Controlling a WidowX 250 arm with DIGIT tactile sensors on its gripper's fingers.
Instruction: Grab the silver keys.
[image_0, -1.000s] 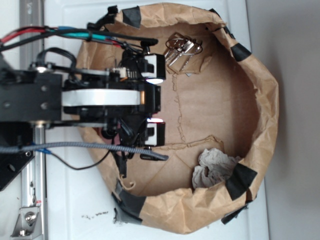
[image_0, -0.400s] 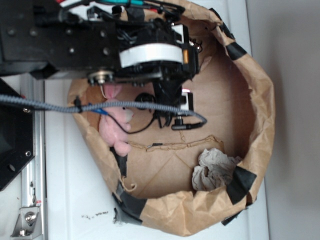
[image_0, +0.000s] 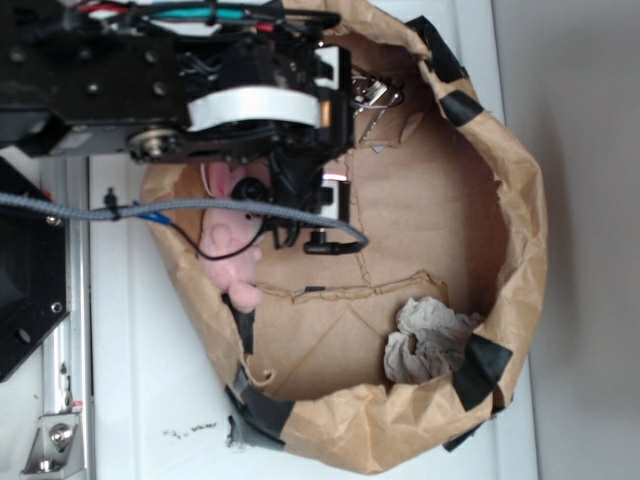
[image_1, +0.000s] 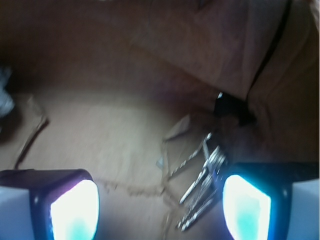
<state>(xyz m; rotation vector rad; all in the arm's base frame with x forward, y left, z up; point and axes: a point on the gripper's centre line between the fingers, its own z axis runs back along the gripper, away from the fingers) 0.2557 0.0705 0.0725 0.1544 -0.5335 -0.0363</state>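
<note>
Lying at the top of the paper-lined basin (image_0: 520, 200) in the exterior view, the silver keys (image_0: 372, 93) show as a small shiny bunch of metal with toothed blades, partly hidden behind the black arm. They rest on the brown paper floor close under the basin's taped rim. The gripper (image_0: 338, 130) sits right beside them, its fingers pointing across the basin floor, and the keys lie just off the upper finger's tip. One lower finger (image_0: 335, 195) is plain to see with a lit pad, well apart from the upper one, so the fingers stand spread wide. A pink plush toy (image_0: 228, 250) lies under the arm against the basin's left wall, and a crumpled grey paper wad (image_0: 428, 338) sits near the lower right rim, far from the keys.

In the wrist view, the keys (image_1: 202, 187) appear as 3 or 4 thin bright blades fanned from a ring, lying flat on the paper at lower right of centre. The gripper (image_1: 160, 210) frames the bottom of the picture with 2 glowing pads, one at the left and one at the right, set wide apart with nothing pinched between them. The keys lie in the gap, just beside the right pad (image_1: 245, 205) and well away from the left pad (image_1: 74, 210). The picture is too blurred to tell whether metal touches that pad.
</note>
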